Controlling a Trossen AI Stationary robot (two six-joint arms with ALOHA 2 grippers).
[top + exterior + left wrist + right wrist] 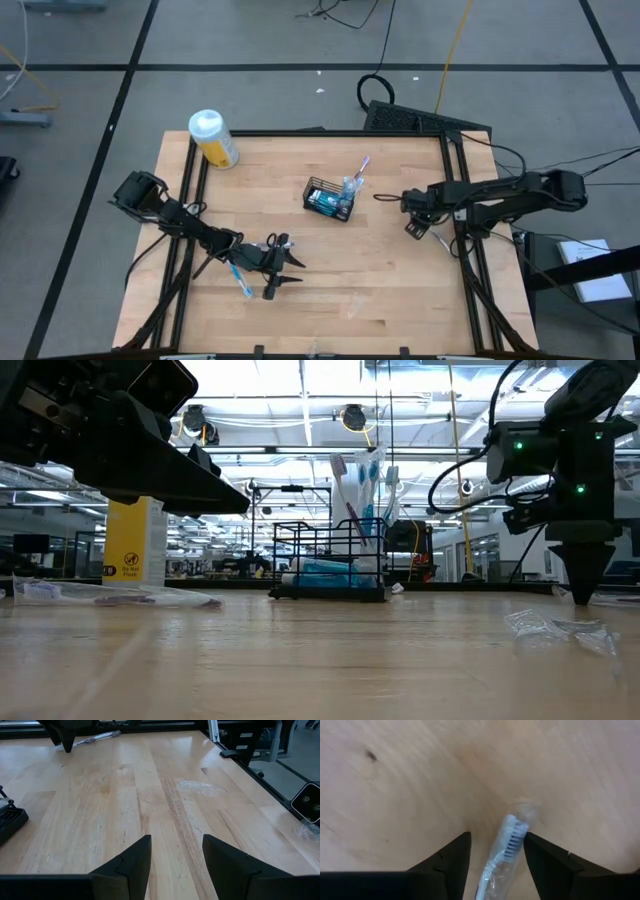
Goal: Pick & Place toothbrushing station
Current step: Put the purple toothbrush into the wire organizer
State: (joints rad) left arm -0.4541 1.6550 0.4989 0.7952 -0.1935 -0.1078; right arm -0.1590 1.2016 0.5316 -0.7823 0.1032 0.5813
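Centrally, a little toward the table's (400, 290) far edge, stands the black wire-mesh basket (329, 198), holding teal tubes (324, 201) and upright toothbrushes (355, 177). Near the right edge, the right gripper (492, 851) points down with fingers spread on either side of a wrapped toothbrush (504, 851) lying on the wood. Toward the near left corner, the left gripper (283, 275) hovers with fingers apart, another wrapped toothbrush (238, 279) just beside it. A white-and-yellow canister stands at the far left corner.
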